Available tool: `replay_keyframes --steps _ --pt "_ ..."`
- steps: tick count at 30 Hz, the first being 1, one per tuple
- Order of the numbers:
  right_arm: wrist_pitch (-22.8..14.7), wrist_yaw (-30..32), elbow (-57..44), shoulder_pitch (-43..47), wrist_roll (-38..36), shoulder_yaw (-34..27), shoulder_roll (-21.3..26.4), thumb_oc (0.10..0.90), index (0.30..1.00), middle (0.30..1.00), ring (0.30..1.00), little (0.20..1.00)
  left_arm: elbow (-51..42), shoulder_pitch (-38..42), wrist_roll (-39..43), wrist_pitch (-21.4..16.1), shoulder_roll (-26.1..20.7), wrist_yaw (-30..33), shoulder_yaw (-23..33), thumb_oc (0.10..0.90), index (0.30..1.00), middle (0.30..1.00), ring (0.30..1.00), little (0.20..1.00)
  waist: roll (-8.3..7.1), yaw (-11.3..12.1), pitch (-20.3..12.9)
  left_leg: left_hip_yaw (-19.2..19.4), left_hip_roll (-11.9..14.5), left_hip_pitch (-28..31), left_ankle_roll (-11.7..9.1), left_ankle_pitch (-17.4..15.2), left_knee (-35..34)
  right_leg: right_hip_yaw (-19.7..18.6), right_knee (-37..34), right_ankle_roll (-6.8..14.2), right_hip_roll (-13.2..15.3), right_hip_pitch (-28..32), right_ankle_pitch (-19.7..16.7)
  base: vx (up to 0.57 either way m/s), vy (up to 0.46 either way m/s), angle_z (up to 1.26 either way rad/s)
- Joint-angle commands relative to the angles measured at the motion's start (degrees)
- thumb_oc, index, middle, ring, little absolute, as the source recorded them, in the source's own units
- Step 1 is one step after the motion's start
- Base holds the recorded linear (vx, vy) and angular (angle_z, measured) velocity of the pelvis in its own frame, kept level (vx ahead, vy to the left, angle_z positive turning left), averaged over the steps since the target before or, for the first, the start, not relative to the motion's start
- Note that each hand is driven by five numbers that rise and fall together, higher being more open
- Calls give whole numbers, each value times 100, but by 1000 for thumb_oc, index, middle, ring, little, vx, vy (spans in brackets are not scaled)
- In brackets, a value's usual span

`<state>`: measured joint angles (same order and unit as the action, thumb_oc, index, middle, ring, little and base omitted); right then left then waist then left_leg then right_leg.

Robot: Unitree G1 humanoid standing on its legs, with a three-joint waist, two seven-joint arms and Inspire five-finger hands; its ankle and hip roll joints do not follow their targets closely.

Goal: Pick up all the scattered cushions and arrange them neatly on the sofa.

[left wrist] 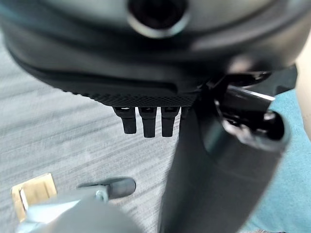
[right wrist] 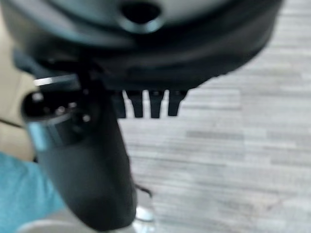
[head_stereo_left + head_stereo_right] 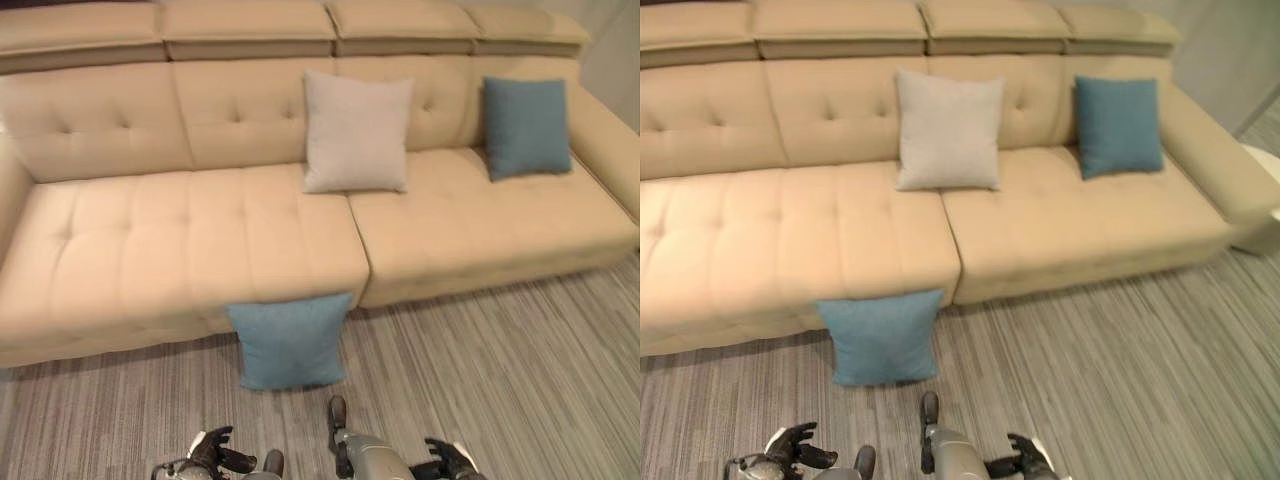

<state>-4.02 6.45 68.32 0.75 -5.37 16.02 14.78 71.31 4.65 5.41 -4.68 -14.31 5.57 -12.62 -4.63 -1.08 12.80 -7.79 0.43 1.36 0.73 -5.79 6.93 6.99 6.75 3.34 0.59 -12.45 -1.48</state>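
Teal cushion point(image 3: 291, 340) leans against the sofa point(image 3: 150, 250); left wrist view adds a floor plate point(image 1: 33, 199).

The sofa point(image 3: 200, 240) is plain beige with button tufting. Against its backrest lean a pale grey cushion point(image 3: 356, 132) and a teal cushion point(image 3: 526, 126), and a second teal cushion point(image 3: 290, 340) leans on the sofa's front. The floor point(image 3: 500, 380) before the sofa is streaked grey and brown.

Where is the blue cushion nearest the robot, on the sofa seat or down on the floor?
Down on the floor. The blue cushion stands upright on the grey floor, leaning against the sofa's front.
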Motion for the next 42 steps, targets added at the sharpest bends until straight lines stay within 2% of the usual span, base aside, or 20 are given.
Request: replay_keyframes --steps 1,2,3,4,5,6,8,10,14,17,21,26,30,31,32,33,36,39,40,42 --pt "-158 106 -128 119 -160 -128 373 800 900 900 900 900 -186 142 -153 -144 -15 3 -151 800 900 900 900 900 -91 -128 21 1053 -216 -602 -53 -549 1299 8 -189 -94 129 755 686 41 -62 140" --pt "-145 122 -83 128 -220 -153 376 800 900 900 900 900 -248 183 -131 -129 -7 17 -200 800 900 900 900 900 -80 -176 29 1529 183 -762 -87 -436 1454 193 -279 -200 184 957 801 48 -15 123" --pt "-145 122 -83 125 -221 -153 379 800 900 900 900 900 -250 180 -131 -129 -3 17 -201 800 900 900 900 900 -64 -164 55 1532 204 -738 -91 -472 1485 188 -278 -202 166 990 811 190 51 69" --pt "-129 118 -75 86 -238 -183 372 800 900 900 900 900 -274 189 -132 -121 -16 20 -207 800 900 900 900 900 -39 -181 -17 1668 507 -710 -149 -538 1161 297 -348 -138 224 1155 961 199 154 47" --pt "-132 118 -46 94 -239 -217 367 800 900 900 900 900 -294 186 -133 -118 -34 14 -228 800 900 900 900 900 -65 -182 -65 1656 722 -823 -229 -123 735 378 -341 -124 315 1185 946 196 153 33" --pt "-132 118 -46 93 -239 -216 367 800 900 900 900 900 -295 186 -133 -118 -35 14 -228 800 900 900 900 900 -66 -184 -66 1654 719 -820 -230 -119 729 380 -341 -124 317 1185 947 121 145 28" --pt "-112 136 -72 81 -220 -249 361 800 900 900 900 900 -319 183 -99 -120 -76 15 -269 800 900 900 900 900 -48 -158 -80 1435 983 -1028 -392 313 447 365 -285 -113 374 1297 1099 171 181 32" --pt "-108 130 -84 63 -206 -262 362 800 900 900 900 900 -316 181 -95 -124 -84 21 -280 800 900 900 900 900 -55 -158 -79 1368 1014 -1138 -440 384 509 360 -244 -108 411 1326 1136 159 217 19" --pt "-86 88 -64 28 -121 -328 330 800 900 900 900 900 -243 146 -131 -103 -76 -37 -263 800 900 900 900 900 -40 -170 -205 1320 836 -974 -447 262 381 275 -165 32 604 1362 1044 160 283 -15" --pt "-67 60 -93 99 -81 -275 241 800 900 900 900 900 -270 181 -162 -110 -169 -45 -281 800 900 900 900 900 -100 -108 -175 1393 588 -959 -268 -38 584 123 132 199 871 1263 948 118 333 -32" --pt "-48 63 -175 156 -62 -252 199 800 900 900 900 900 -271 193 -142 -102 -268 -9 -217 800 900 900 900 900 -126 -77 -156 1494 473 -988 -125 -196 663 99 380 319 1020 1050 824 14 191 -15" --pt "-60 67 -226 235 26 -167 155 800 900 900 900 900 -187 127 -132 -113 -391 39 -65 800 900 900 900 900 -75 62 -94 1780 439 -745 -1 -272 459 586 696 438 1270 892 627 39 164 -26" --pt "-78 57 -203 247 46 -104 193 800 900 900 900 900 -86 45 -161 -96 -407 32 15 800 900 900 900 900 -42 29 -146 1804 248 -456 46 -174 42 650 609 389 806 810 720 92 89 -22" --pt "-100 85 -230 263 78 -32 223 800 900 900 900 900 -82 7 -138 -99 -384 22 23 800 900 900 900 900 -29 33 -125 1806 172 -359 58 -158 -76 752 562 273 546 653 795 163 75 -6" --pt "-97 81 -246 281 98 -2 224 800 900 900 900 900 -62 1 -129 -93 -387 14 32 800 900 900 900 900 -12 60 -123 1775 168 -289 33 -252 -111 857 606 275 516 596 895 146 29 -9" --pt "-114 85 -273 304 104 0 233 800 900 900 900 900 -58 7 -125 -93 -393 2 53 800 900 900 900 900 -18 123 -115 1819 181 -271 12 -266 -109 1193 546 244 579 592 927 39 -15 -8" --pt "-129 74 -325 257 122 18 260 800 900 900 900 900 -47 2 -194 -103 -381 -14 21 800 900 900 900 900 -68 52 -88 1816 137 -315 8 -214 -14 1203 268 124 512 682 908 39 -74 0" --pt "-176 105 -353 187 41 -26 313 800 900 900 900 900 -103 12 -173 -144 -324 -48 18 800 900 900 900 900 -135 13 -25 1906 212 -569 -214 -328 671 1059 -94 -31 401 904 934 14 -120 16" --pt "-205 160 -395 304 -84 -12 389 800 900 900 900 900 -224 143 -66 -170 -284 -35 -51 800 900 900 900 900 -155 42 223 1822 440 -1252 -467 -7 1771 1026 -153 -186 376 936 933 -115 -128 28" --pt "-210 179 -404 362 -135 -7 401 800 900 900 900 900 -264 193 -21 -173 -263 -20 -75 800 900 900 900 900 -136 46 275 1757 516 -1394 -503 25 1950 1030 -147 -260 352 930 968 -57 -31 32"
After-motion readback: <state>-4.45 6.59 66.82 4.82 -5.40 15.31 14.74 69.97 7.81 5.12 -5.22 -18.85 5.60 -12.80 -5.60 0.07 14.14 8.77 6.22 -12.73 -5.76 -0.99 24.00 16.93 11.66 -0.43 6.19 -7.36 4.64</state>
